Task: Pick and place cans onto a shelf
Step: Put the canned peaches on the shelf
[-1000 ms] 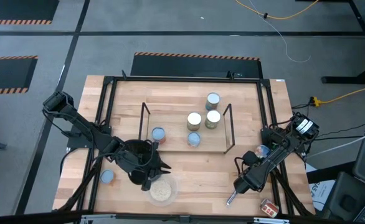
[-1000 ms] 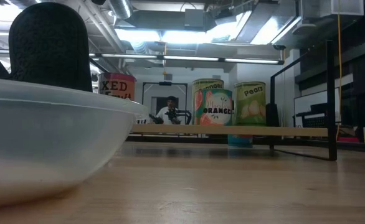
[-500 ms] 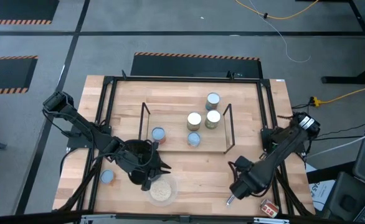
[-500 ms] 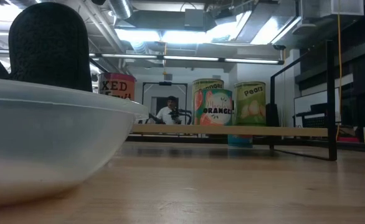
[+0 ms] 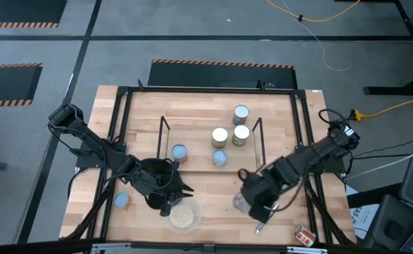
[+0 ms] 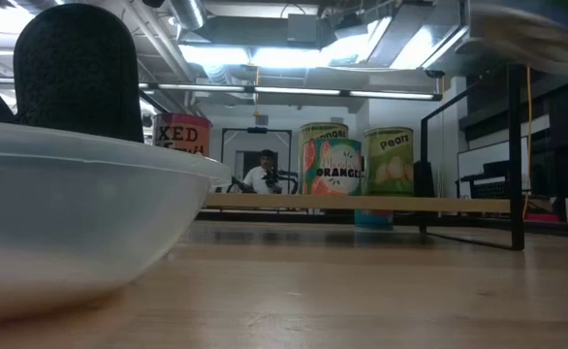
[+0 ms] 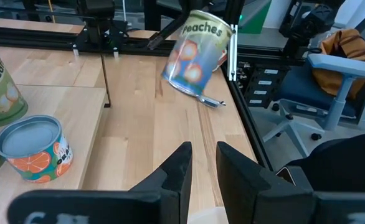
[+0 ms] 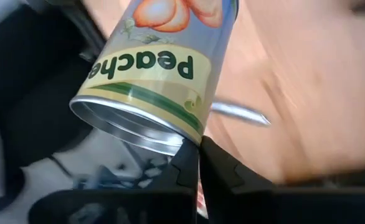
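Carry step: a peaches can (image 7: pixel 196 53) is held tilted by the right end effector (image 5: pixel 252 201), near-right of the shelf (image 5: pixel 210 144). Next: righting, then placement. Left end effector (image 7: pixel 199 163) narrowly parted, empty.

Bright ceiling tubes (image 6: pixel 265 53) glared in the low view. Motion blur smeared the tabletop (image 8: pixel 307 93) beyond the right gripper (image 8: pixel 199 163); the near bowl (image 6: pixel 80 218) sat out of focus.
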Robot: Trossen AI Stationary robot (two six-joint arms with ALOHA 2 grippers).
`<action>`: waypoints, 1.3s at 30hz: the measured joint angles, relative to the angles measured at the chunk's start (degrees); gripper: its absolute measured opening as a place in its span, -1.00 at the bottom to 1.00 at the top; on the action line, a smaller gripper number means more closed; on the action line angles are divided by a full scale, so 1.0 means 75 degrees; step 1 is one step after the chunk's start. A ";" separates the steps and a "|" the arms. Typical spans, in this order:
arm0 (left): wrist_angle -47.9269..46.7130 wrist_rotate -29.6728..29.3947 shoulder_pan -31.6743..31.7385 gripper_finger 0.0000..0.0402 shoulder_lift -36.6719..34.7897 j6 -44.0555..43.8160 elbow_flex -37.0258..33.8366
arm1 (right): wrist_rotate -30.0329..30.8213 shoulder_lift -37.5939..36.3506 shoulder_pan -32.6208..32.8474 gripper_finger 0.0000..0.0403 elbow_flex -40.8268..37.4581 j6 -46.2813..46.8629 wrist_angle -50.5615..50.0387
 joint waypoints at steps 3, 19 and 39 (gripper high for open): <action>0.0000 0.0001 -0.0003 -0.67 0.0000 0.0000 0.0000 | -0.0007 0.0004 -0.0454 -0.95 -0.0115 -0.0157 0.0775; 0.0000 0.0003 -0.0001 -0.67 0.0000 0.0000 0.0000 | -0.2315 0.0006 -0.1593 -0.95 -0.2094 -0.0118 0.1370; -0.0003 0.0003 -0.0003 -0.67 0.0000 0.0000 0.0000 | -0.3802 0.0006 -0.1657 -0.95 -0.3848 0.0271 0.1867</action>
